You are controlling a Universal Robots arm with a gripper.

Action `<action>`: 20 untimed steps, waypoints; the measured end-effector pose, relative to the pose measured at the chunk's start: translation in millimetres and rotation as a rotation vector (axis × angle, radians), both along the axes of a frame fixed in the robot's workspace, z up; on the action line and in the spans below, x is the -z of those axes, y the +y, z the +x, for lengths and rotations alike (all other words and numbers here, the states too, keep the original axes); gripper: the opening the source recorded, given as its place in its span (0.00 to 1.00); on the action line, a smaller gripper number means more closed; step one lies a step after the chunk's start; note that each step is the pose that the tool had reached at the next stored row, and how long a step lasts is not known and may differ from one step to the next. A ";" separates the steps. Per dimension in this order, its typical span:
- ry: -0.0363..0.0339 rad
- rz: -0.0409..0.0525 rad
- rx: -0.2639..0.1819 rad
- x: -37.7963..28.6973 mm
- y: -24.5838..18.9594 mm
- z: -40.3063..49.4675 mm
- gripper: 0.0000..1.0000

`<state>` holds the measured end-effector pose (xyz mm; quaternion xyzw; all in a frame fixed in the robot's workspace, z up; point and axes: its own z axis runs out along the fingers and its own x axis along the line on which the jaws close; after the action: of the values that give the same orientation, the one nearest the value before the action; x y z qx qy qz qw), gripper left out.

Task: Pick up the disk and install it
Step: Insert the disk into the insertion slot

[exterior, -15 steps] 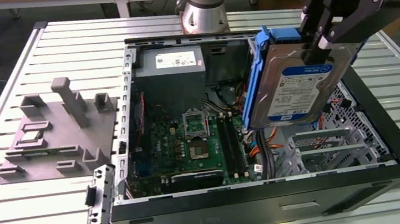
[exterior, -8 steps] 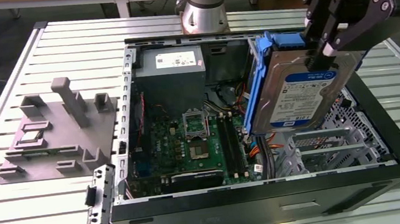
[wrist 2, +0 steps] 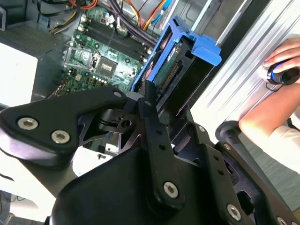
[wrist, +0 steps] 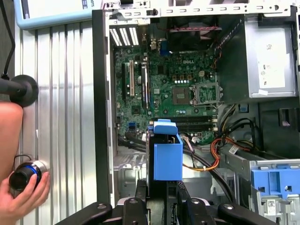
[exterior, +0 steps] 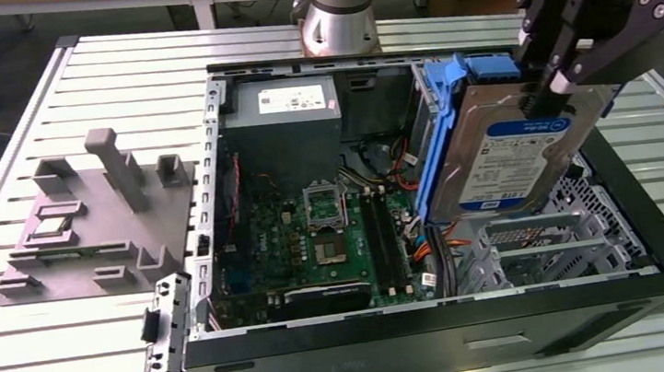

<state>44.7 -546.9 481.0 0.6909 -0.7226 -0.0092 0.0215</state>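
While the end effector (exterior: 548, 89) is clamped on the upper edge of the disk (exterior: 513, 144), we find the disk held clear of the bench (exterior: 111, 80) at the upper right of the exterior view. It is tilted on end, label outward, above the metal drive cage (exterior: 548, 237) of the open computer case (exterior: 447, 336). In both wrist views its blue carrier (wrist 2: 201, 47) (wrist: 167, 154) hangs over the case interior near the motherboard (wrist: 178, 93), and a person's hand (wrist: 21, 197) grips a round knob at the bench edge.
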 end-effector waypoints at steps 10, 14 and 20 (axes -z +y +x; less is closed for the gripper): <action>0.0001 0.0000 0.000 0.3 0.0 28.0 0.35; 0.0003 -0.0001 0.000 0.4 0.0 39.8 0.35; 0.0008 0.0000 0.000 0.5 0.0 56.1 0.35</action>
<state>100.8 -546.9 480.5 0.6909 -0.7225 -0.0095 0.0218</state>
